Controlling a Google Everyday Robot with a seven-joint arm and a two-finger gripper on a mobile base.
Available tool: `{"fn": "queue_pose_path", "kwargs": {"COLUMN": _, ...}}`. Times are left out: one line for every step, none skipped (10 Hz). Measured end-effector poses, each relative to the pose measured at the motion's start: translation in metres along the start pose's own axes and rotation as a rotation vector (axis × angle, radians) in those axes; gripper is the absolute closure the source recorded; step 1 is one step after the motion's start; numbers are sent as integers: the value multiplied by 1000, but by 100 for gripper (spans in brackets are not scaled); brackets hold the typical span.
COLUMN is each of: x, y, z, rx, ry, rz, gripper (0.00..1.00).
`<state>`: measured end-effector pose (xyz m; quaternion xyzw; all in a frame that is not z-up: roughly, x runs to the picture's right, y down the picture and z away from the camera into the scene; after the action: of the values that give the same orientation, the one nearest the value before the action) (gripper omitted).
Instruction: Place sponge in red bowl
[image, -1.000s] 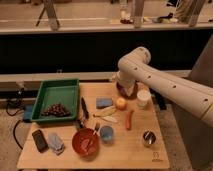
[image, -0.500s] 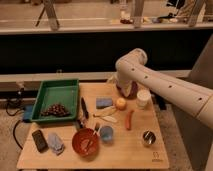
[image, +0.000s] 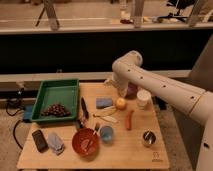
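The sponge (image: 104, 102) is a small flat blue block lying on the wooden table (image: 125, 150), right of the green tray. Nearer the front edge stands the red bowl (image: 86, 142), round and orange-red, with a pale utensil resting in it. My white arm reaches in from the right and bends down at the table's back. Its gripper (image: 120, 91) hangs well above the table there, just right of and behind the sponge, beside a yellow ball (image: 120, 103). It holds nothing and looks open, though the wrist partly hides it.
A green tray (image: 56, 97) with dark grapes sits at the left. A light-blue cup (image: 106, 133) stands next to the red bowl. A purple bowl (image: 133, 90), white cup (image: 143, 98), orange stick (image: 130, 120), metal cup (image: 147, 137), black utensil (image: 84, 107) and grey-blue bundle (image: 55, 144) also lie about.
The arm's elbow and wrist have shifted a little to the left, bringing the gripper closer to the sponge. Nothing on the table has moved.
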<state>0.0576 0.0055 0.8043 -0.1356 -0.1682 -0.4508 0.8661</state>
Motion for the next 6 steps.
{"fn": "queue_pose_path", "kwargs": {"x": -1, "y": -1, "z": 3, "rx": -1, "ry": -4, "rz": -6, "gripper": 20}}
{"fn": "queue_pose_path", "kwargs": {"x": -4, "y": -3, "z": 8, "rx": -2, "ry": -13, "rz": -19, "gripper": 20}}
{"fn": "queue_pose_path", "kwargs": {"x": -9, "y": -5, "z": 15, "rx": -3, "ry": -24, "rz": -35, "gripper": 20}}
{"fn": "queue_pose_path", "kwargs": {"x": -10, "y": -6, "z": 19, "rx": -3, "ry": -30, "rz": -46, "gripper": 20}}
{"fn": "queue_pose_path", "kwargs": {"x": -11, "y": -6, "z": 23, "rx": -4, "ry": -35, "rz": -53, "gripper": 20}}
{"fn": "queue_pose_path", "kwargs": {"x": -11, "y": -5, "z": 28, "rx": -7, "ry": -39, "rz": -62, "gripper": 20}}
